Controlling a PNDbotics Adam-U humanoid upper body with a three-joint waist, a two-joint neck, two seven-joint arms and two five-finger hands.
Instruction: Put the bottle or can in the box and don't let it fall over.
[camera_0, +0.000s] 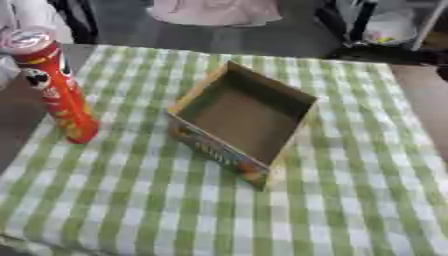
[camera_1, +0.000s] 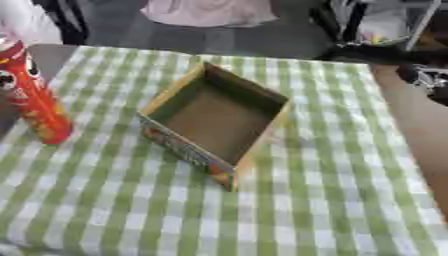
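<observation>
Fingers of either robot hand appear nowhere in the two eye views, so whether they are spread, curled or grasping anything cannot be told; neither arm reaches into the scene.

A tall red cylindrical snack can (camera_0: 54, 85) with a silvery top stands upright at the left edge of the green-and-white checked tablecloth (camera_0: 350, 190), its base on the cloth near that border. Its label carries yellow patches low down and a dark-and-white figure higher up; the print is too blurred to read. Nothing touches the can.

To its right, apart from it and near the middle of the cloth, sits a shallow open cardboard box (camera_0: 295, 131), turned so that one corner points toward the viewer and another toward the far side. Its inside is plain brown and holds nothing. The outer wall facing the near left shows colourful printing in orange, yellow and blue, which cannot be made out.

The cloth covers a table whose dark surface (camera_0: 13, 115) shows along the left side, beyond the can. Behind the table's far edge lies grey floor, with blurred dark shapes at the upper right.
</observation>
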